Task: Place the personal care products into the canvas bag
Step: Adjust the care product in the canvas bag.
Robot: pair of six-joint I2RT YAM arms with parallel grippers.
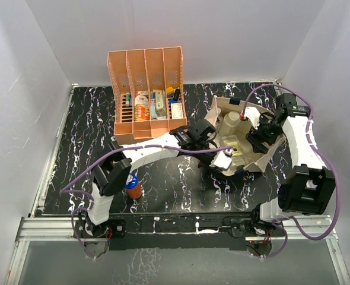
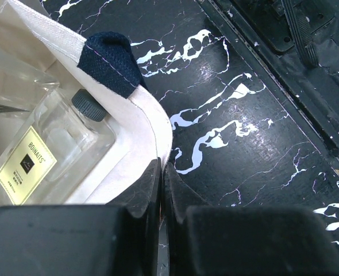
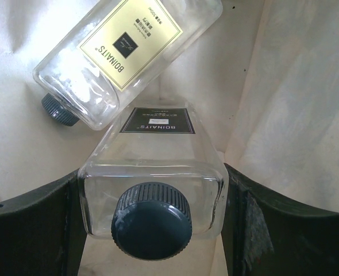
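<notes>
Holding square btl (image 3: 152, 150), axis along R tool (image 3: 152, 178), cap wristward; L tool (image 2: 161, 183) pinches bag (image 2: 152, 123).

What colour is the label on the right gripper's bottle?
The label is black with white print, clearest in the right wrist view.

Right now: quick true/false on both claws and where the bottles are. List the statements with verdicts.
1. The right claw grips the clear square dark-capped bottle inside the canvas bag. True.
2. The left claw is open and off the bag. False: it is pinched shut on the bag's cream rim, beside the navy strap.
3. The orange-brown blue-capped bottle is in the bag. False: it stands on the table near the left arm's base.
4. The clear grey-capped bottle with a yellow label lies inside the bag. True.
5. The white cylinder sits in the orange file rack. False: it is in the bag.
</notes>
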